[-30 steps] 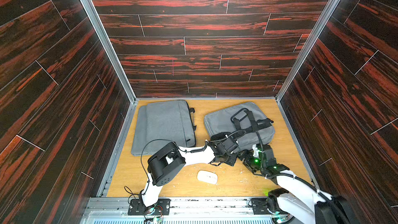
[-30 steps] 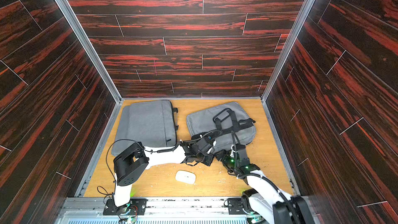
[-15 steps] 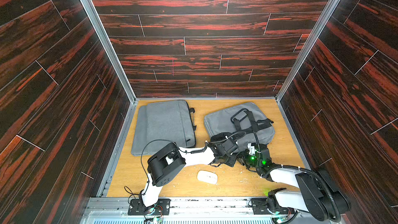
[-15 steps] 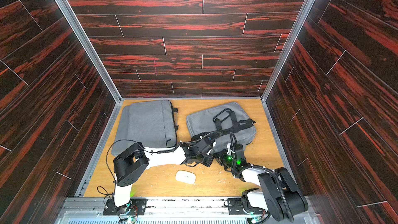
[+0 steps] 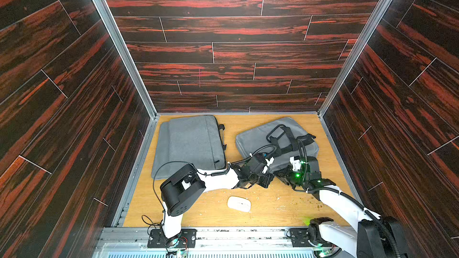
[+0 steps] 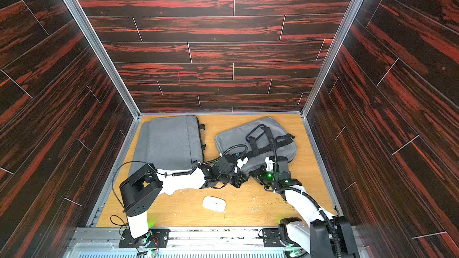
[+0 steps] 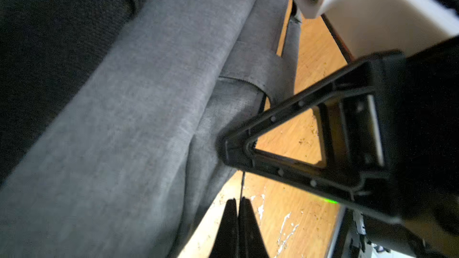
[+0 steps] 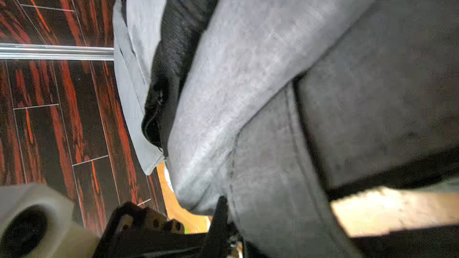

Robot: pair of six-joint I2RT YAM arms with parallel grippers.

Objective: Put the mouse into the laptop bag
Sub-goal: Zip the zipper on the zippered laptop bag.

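mouse [image 5: 239, 203]: white, smooth, rounded, loose on the wood-grain counter [image 5: 273, 209] near the front edge of the strapped grey woven laptop bag [image 5: 255, 140], long axis roughly along that edge. left gripper [image 7: 238, 209] at that edge, jaws pressed together; right gripper [image 8: 221, 207] beside it, jaws look pinched on the bag's fabric lip. mouse lies away from the bag nearer the table's front edge than both grippers, left arm slightly nearer.
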